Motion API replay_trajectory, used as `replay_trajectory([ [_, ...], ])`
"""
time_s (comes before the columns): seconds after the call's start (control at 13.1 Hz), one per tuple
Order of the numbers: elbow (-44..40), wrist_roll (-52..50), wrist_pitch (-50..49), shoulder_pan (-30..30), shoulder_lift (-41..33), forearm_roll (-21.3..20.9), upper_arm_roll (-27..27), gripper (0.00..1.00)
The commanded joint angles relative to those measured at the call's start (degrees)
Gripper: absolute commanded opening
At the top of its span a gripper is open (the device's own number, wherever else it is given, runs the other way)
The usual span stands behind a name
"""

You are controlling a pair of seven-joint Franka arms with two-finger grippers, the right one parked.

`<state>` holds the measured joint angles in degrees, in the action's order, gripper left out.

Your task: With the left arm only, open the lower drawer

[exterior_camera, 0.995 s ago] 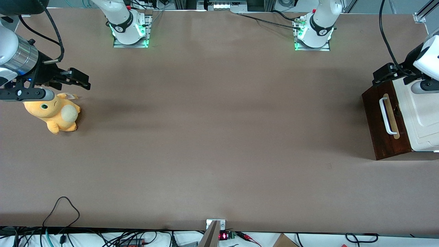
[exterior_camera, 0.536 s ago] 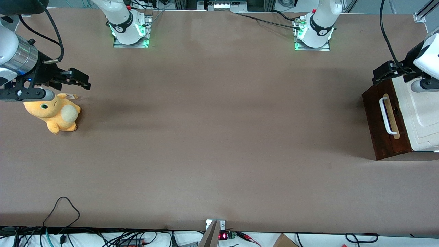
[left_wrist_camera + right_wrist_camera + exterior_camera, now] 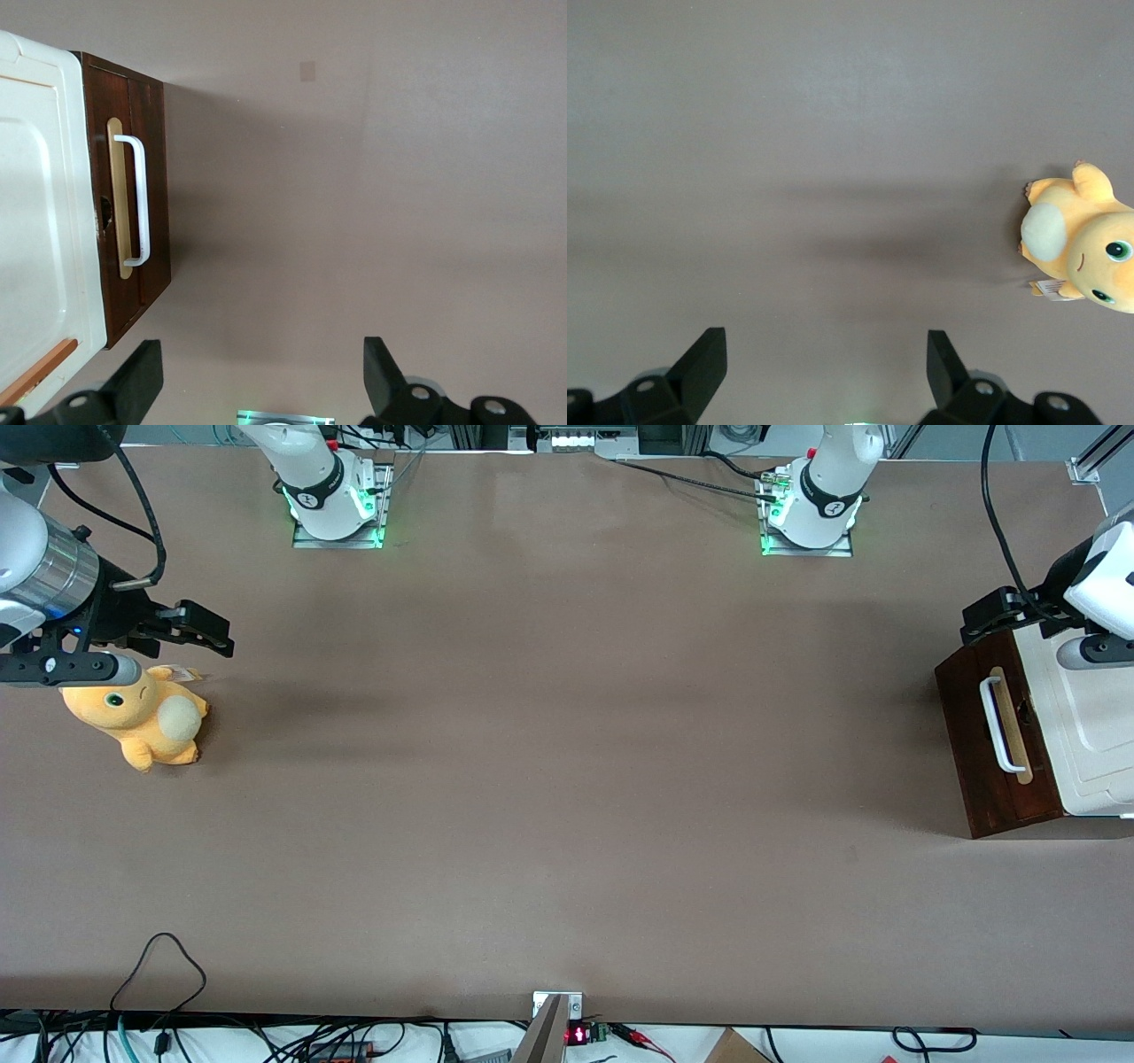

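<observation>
While the lower drawer (image 3: 990, 735) is seen closed, flush in its dark brown front, nothing of the opening has yet been done. The cabinet (image 3: 1094, 726) is set at the working arm's end of the table (image 3: 567, 779), with the drawer front turned toward the parked arm's end, so that the white bar handle (image 3: 994, 724) is offered to a sideways approach. The gripper (image 3: 1005, 613) of the left arm (image 3: 1103, 593) is held above the cabinet's corner farther from the front camera, apart from the handle and not touching it. Its fingers (image 3: 142, 376) are kept spread wide, as the wrist view shows, presumably so that the bar can be taken between them. A descent toward the handle is judged to be needed next. A plush toy (image 3: 146, 713) lies well apart, by the parked arm.
</observation>
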<state>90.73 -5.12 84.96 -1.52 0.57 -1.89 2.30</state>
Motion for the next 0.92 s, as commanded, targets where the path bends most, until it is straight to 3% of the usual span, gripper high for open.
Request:
replay_trajectory([
  [0.0,-1.1,0.8,0.1,-0.2,0.7,-0.7,0.2,1.0],
  [0.23,2.5,-2.0,0.2,0.6,2.2,-14.1,3.8,1.0],
  [0.38,6.4,-6.5,0.3,0.6,2.7,-19.8,5.2,1.0],
  [0.61,13.0,-8.7,3.2,0.6,4.6,-32.8,7.7,1.0],
  [0.84,17.9,-12.7,6.1,0.6,6.4,-39.0,7.7,1.0],
])
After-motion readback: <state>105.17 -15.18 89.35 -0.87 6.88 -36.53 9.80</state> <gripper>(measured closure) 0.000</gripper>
